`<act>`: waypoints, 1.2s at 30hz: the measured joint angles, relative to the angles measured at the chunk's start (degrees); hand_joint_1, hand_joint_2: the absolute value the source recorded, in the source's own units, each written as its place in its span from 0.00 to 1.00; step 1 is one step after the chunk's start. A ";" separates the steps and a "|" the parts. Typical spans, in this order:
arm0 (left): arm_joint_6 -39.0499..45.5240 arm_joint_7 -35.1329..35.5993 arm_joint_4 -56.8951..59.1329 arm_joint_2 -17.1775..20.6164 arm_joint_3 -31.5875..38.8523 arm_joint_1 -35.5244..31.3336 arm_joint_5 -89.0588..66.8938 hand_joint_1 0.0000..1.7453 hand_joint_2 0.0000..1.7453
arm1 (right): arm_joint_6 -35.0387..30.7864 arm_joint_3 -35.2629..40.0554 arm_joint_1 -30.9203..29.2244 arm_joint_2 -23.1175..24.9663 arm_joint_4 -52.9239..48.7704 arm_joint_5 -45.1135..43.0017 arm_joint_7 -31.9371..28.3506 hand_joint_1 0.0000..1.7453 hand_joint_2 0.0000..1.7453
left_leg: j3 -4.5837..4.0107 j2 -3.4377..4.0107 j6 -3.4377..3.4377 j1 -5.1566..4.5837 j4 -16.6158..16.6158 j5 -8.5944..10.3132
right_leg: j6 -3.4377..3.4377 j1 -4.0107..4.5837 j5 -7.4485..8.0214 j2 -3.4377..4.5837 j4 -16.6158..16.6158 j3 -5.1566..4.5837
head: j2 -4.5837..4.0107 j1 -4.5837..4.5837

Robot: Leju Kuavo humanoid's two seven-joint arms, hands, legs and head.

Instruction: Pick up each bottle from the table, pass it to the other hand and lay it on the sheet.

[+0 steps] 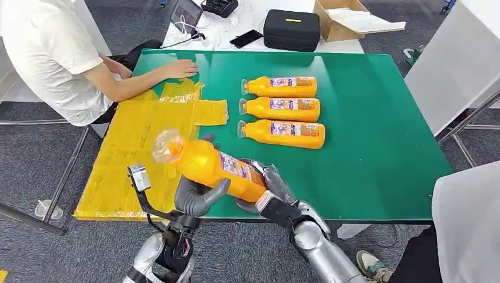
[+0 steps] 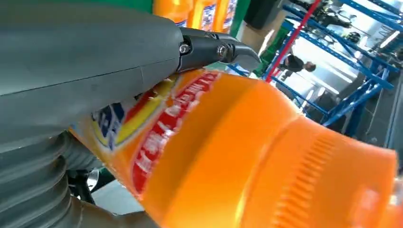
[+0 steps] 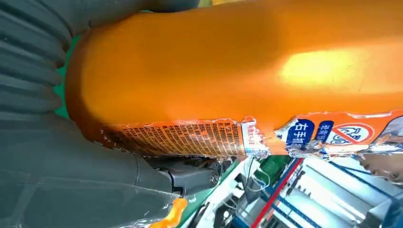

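Observation:
An orange bottle (image 1: 212, 165) with a clear cap is held tilted above the table's front edge, cap toward the yellow sheet (image 1: 135, 147). My left hand (image 1: 197, 197) grips its middle from below. My right hand (image 1: 271, 184) holds its base end. Close up, the bottle (image 2: 228, 156) lies under the thumb of my left hand (image 2: 85, 61). The bottle (image 3: 237, 61) also lies across my right hand (image 3: 71, 180). Three more orange bottles (image 1: 282, 109) lie side by side on the green table (image 1: 377, 135).
A person in a white shirt sits at the far left with a hand (image 1: 180, 69) on the table just beyond the sheet's far end. A black case (image 1: 291, 29), a phone (image 1: 246, 38) and a cardboard box (image 1: 348, 17) lie beyond the table. Another person (image 1: 466, 224) stands at the right.

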 measured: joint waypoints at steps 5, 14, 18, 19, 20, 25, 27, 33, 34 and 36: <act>0.52 -1.73 0.33 -0.50 0.07 -0.75 -0.81 1.00 1.00 | 1.88 0.31 -1.35 0.35 1.29 -1.55 0.68 0.95 1.00 | 0.00 0.01 0.00 0.00 0.00 0.00 | 0.00 0.00 0.00 0.00 0.00 -0.01 | -0.02 0.00; 0.28 -2.43 0.46 -0.59 0.68 -0.99 -1.09 1.00 1.00 | 3.74 0.42 -2.40 1.09 4.15 -3.69 0.59 0.82 1.00 | 0.00 0.00 0.00 0.00 0.00 -0.01 | 0.00 0.00 -0.01 0.00 0.00 -0.02 | -0.02 -0.02; 0.52 -2.55 0.70 -0.59 0.81 -1.01 -2.73 1.00 1.00 | 3.91 0.42 -2.46 1.38 4.85 -4.02 0.55 0.55 1.00 | 0.00 0.00 0.00 0.00 0.00 0.00 | 0.00 0.00 -0.01 0.00 0.00 -0.02 | 0.00 0.00; 0.78 -2.64 0.81 -0.59 0.81 -1.01 -3.17 1.00 1.00 | 3.93 0.41 -2.46 1.40 5.03 -4.02 0.55 0.39 1.00 | 0.00 0.00 0.00 0.00 0.00 0.00 | 0.00 0.00 -0.01 0.00 0.00 -0.02 | -0.02 0.00; 1.03 -2.71 0.90 -0.59 0.79 -1.02 -3.81 1.00 1.00 | 3.96 0.39 -2.46 1.42 5.18 -4.04 0.55 0.39 1.00 | 0.00 0.00 0.00 0.00 0.00 0.00 | 0.00 0.00 0.00 0.00 0.00 -0.02 | -0.02 0.00; 2.51 -3.52 1.40 -0.59 0.15 -1.16 -7.06 1.00 1.00 | 4.06 0.37 -2.43 1.42 6.07 -4.28 0.55 0.07 1.00 | 0.00 0.00 0.00 0.00 0.00 0.00 | 0.00 0.00 0.00 0.00 0.00 -0.02 | -0.02 0.00; 2.75 -3.67 1.64 -0.59 -0.02 -1.17 -7.28 1.00 1.00 | 4.06 0.37 -2.41 1.42 6.36 -4.35 0.55 0.00 1.00 | 0.00 0.01 0.00 0.00 0.00 0.00 | 0.00 0.00 0.00 0.00 0.00 -0.02 | -0.02 0.00; 7.93 -5.18 1.79 -0.59 -0.06 -1.17 -12.37 1.00 1.00 | -1.62 -0.09 -1.59 1.44 6.82 -2.35 0.16 0.00 1.00 | 0.00 0.01 0.00 0.00 0.00 -0.01 | 0.00 0.00 -0.01 0.00 0.00 -0.03 | -0.02 0.00; 11.53 -5.77 1.73 -0.48 -0.04 -1.16 -16.10 1.00 1.00 | -5.90 -0.50 -0.99 1.62 6.77 -0.43 -0.35 0.00 0.00 | -0.01 0.00 0.00 0.00 0.00 -0.01 | 0.00 0.00 -0.01 0.00 0.00 -0.03 | -0.02 0.00; 18.11 -6.32 1.73 -0.09 0.04 -1.15 -23.16 1.00 1.00 | -14.62 -1.75 0.05 1.81 6.58 3.18 -1.49 0.00 0.00 | -0.01 0.00 0.00 0.00 0.00 -0.01 | 0.00 0.00 -0.01 0.00 0.00 -0.03 | -0.02 0.00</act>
